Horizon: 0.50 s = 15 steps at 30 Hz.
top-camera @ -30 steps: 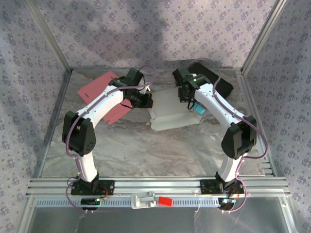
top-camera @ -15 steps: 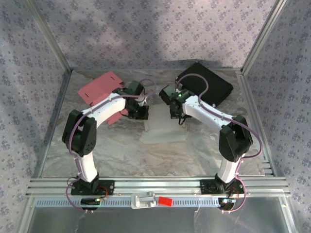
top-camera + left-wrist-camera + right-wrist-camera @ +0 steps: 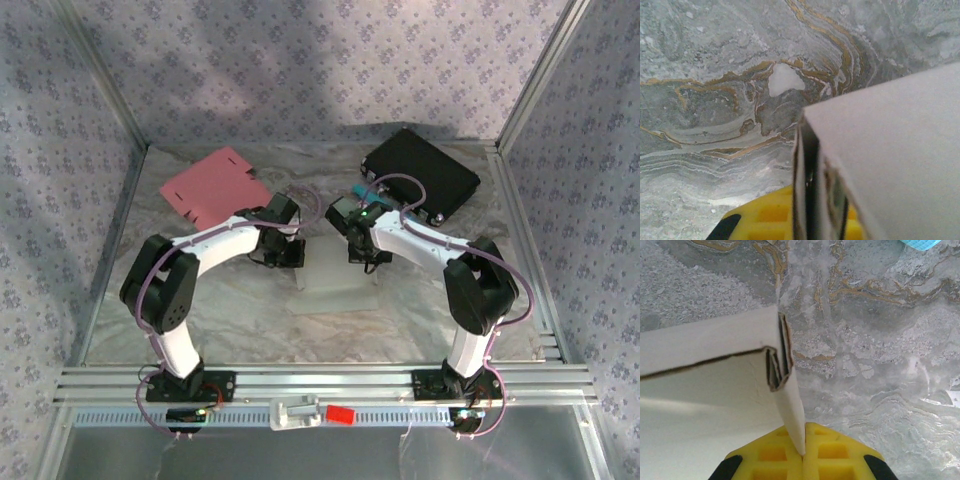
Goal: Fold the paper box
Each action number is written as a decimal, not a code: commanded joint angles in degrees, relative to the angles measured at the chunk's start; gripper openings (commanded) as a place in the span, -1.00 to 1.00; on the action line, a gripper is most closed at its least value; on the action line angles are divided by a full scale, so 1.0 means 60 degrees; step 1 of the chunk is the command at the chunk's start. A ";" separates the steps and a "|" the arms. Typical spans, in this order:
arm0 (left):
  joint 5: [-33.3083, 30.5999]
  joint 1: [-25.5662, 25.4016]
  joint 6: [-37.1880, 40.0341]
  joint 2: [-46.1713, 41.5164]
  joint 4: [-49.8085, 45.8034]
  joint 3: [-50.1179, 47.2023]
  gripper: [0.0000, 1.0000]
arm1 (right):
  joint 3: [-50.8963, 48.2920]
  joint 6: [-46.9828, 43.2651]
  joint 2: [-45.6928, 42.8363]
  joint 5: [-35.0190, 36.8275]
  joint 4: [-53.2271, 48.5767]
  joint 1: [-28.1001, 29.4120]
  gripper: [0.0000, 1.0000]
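over the last second the paper box (image 3: 338,290) has been drawn from the far middle of the table (image 3: 220,320) toward its centre and lowered onto it. the left gripper (image 3: 291,252) is clamped on the box's left wall, and the right gripper (image 3: 365,252) is pinched on a doubled right wall. the side folds are judged nearly seated. the box is seen as white, shallow and open-topped.

Looking down on the box (image 3: 338,288) from high on its near side. From each wrist, close against opposite box edges, table (image 3: 715,60) beyond.
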 commanded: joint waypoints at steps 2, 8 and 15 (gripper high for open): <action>-0.1205 -0.0273 -0.0651 -0.0015 0.0241 -0.0278 -0.84 | -0.0222 0.0559 -0.0004 0.0103 -0.0251 0.0067 -1.00; -0.2846 -0.0788 -0.1244 0.0320 -0.0970 0.0422 -1.00 | -0.0107 0.0676 0.0029 0.0209 -0.0412 0.0177 -1.00; -0.4431 -0.1340 -0.1993 0.0695 -0.2466 0.1050 -1.00 | -0.0070 0.0824 0.0117 0.0167 -0.0511 0.0202 -1.00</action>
